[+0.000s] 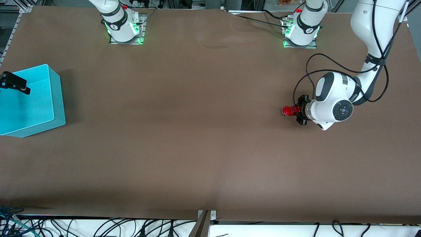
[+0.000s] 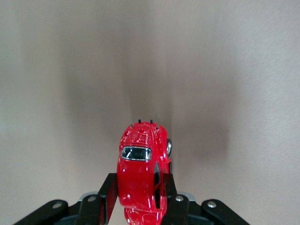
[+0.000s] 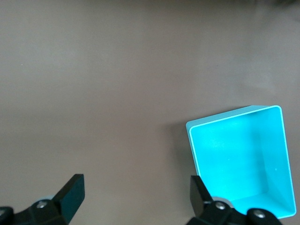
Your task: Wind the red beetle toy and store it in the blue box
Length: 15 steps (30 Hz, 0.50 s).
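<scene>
One beetle (image 1: 289, 111), one box (image 1: 49, 95), two arms. That is all that stands on the brown table (image 1: 197, 131).

The left gripper (image 1: 297, 110) has its two fingers (image 2: 108, 194) pressed against the flanks of the little red car, so the toy is clamped between them. In the front view this sits at about three o'clock on the table, toward the left arm's end. From the left wrist view the beetle (image 2: 140, 173) points away from the gripper (image 2: 138, 199), roof and one dark window up, one dark wheel showing at its side; the nose sticks out clear of the fingertips. I cannot tell whether the wheels touch the table or hang just above it.

The box is at about nine o'clock in the front view, at the right arm's end, well apart from the car. It stands upright, open side up, and its flat bottom shows bare in the right wrist view (image 3: 281, 154).

The right gripper (image 1: 14, 84) hangs over the box, near its rim, and waits there. Its two fingers (image 3: 70, 192) stand wide apart with nothing between them; in the right wrist view the gripper (image 3: 136, 194) looks down on the table beside the box.
</scene>
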Each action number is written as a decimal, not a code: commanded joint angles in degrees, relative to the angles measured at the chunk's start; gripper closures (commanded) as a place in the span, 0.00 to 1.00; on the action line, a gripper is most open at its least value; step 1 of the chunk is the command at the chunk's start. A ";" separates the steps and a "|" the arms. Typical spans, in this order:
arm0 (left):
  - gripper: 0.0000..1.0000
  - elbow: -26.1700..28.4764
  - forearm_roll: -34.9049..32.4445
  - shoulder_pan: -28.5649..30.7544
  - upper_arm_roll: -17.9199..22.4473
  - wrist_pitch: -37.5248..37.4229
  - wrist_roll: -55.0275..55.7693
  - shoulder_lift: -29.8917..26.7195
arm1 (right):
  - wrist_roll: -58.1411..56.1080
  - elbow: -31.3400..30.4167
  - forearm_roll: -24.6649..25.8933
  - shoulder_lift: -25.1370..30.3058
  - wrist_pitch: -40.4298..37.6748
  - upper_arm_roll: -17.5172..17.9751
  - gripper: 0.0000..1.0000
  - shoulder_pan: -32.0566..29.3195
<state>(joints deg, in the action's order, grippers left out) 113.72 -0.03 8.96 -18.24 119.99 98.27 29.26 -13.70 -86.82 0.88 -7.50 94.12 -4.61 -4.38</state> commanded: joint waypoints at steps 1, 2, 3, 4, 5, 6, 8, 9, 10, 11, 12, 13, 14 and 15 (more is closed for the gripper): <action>1.00 -2.45 0.56 0.62 -0.13 -0.90 0.17 1.85 | 0.26 1.39 -0.27 -0.77 -0.16 0.13 0.00 -0.11; 1.00 -2.45 0.47 0.80 -0.13 -0.90 0.08 1.94 | 0.26 1.39 -0.27 -0.77 -0.16 0.13 0.00 -0.11; 1.00 -2.45 0.38 0.80 -0.04 -0.81 0.08 2.03 | 0.26 1.39 -0.27 -0.77 -0.16 0.13 0.00 -0.11; 1.00 -2.45 0.12 0.89 0.04 -0.81 -0.01 2.20 | 0.26 1.39 -0.27 -0.77 -0.16 0.13 0.00 -0.11; 1.00 -2.45 0.03 0.98 0.13 -0.73 -0.18 2.55 | 0.26 1.39 -0.27 -0.77 -0.16 0.13 0.00 -0.11; 1.00 -2.53 -0.06 1.06 0.39 -0.73 -0.19 2.82 | 0.26 1.39 -0.27 -0.77 -0.16 0.13 0.00 -0.11; 1.00 -3.23 -0.14 1.41 0.66 -0.73 -0.97 3.52 | 0.34 1.39 -0.27 -0.77 -0.16 0.13 0.00 -0.11; 1.00 -3.41 -0.14 1.42 1.09 -0.73 -1.50 3.96 | 0.34 1.39 -0.27 -0.77 -0.16 0.13 0.00 -0.02; 1.00 -3.50 -0.14 1.42 1.71 -0.73 -1.94 4.22 | 0.34 1.39 -0.27 -0.77 -0.16 0.21 0.00 -0.02; 1.00 -3.59 -0.14 1.33 2.15 -0.73 -2.47 4.31 | 0.34 1.39 -0.27 -0.77 -0.16 0.21 0.00 -0.02; 1.00 -3.59 -0.23 1.33 2.68 -0.73 -3.17 4.40 | 0.34 1.39 -0.27 -0.77 -0.16 0.21 0.00 -0.02; 1.00 -3.59 -0.58 1.24 2.94 -0.73 -3.70 4.49 | 0.34 1.39 -0.27 -0.77 -0.16 0.21 0.00 -0.02; 1.00 -3.50 -0.84 1.33 3.21 -0.73 -4.22 4.58 | 0.34 1.39 -0.27 -0.77 -0.16 0.21 0.00 -0.11; 1.00 -3.59 -1.02 1.33 3.38 -0.73 -4.66 4.66 | 0.34 1.39 -0.27 -0.77 -0.16 0.21 0.00 -0.11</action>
<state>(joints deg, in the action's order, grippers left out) 111.94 -0.04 10.13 -16.58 118.83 96.79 31.26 -13.70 -86.79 0.88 -7.83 94.17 -4.56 -4.36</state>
